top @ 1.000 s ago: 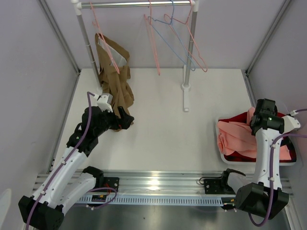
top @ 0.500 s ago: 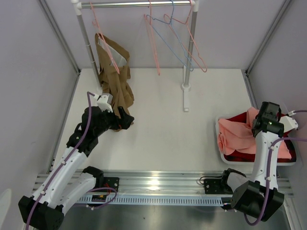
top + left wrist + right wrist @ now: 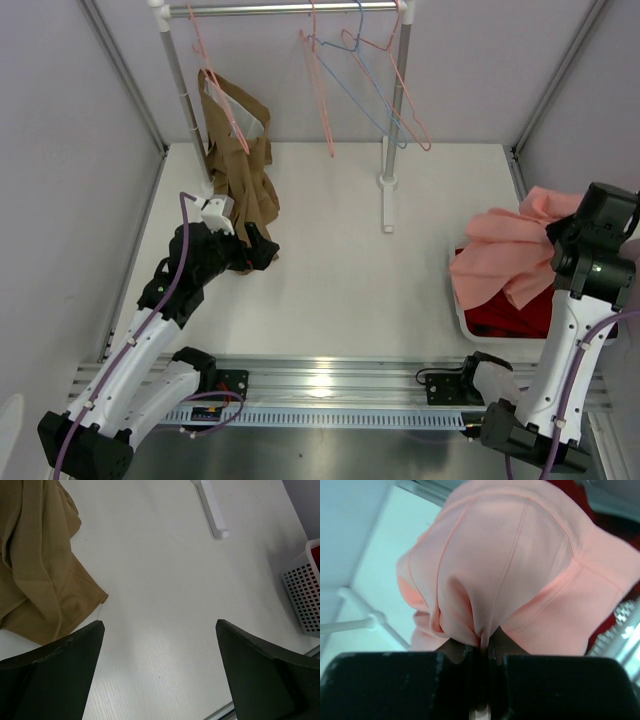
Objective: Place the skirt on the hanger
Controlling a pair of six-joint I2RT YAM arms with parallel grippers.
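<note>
Your skirt (image 3: pixel 510 262) hangs bunched from the right gripper (image 3: pixel 482 650). Its fingers are pinched tight on a fold of the pink fabric, held above the basket (image 3: pixel 462 318) at the table's (image 3: pixel 350 260) right edge. The cloth drapes leftward over the basket's far-left corner. You cannot tell whether its lowest fold touches the rim. A dark red cloth (image 3: pixel 515 318) lies inside the basket.

The hanger (image 3: pixel 429 146) hangs from the rail (image 3: pixel 280 8) at the back, beside the right post (image 3: pixel 400 90), with a blue hanger (image 3: pixel 350 85) just to its left. The post's foot (image 3: pixel 388 200) stands on the table below it.

Walls close in on both sides, and the right arm stands near the right wall. Between the foot and the metal frame (image 3: pixel 330 375) along the near edge, you have a broad stretch of white table.

At the far left, the left gripper (image 3: pixel 157 630) sits well above the surface. Its fingers are spread wide and hold nothing, just beside the hem of a brown garment (image 3: pixel 240 170).
</note>
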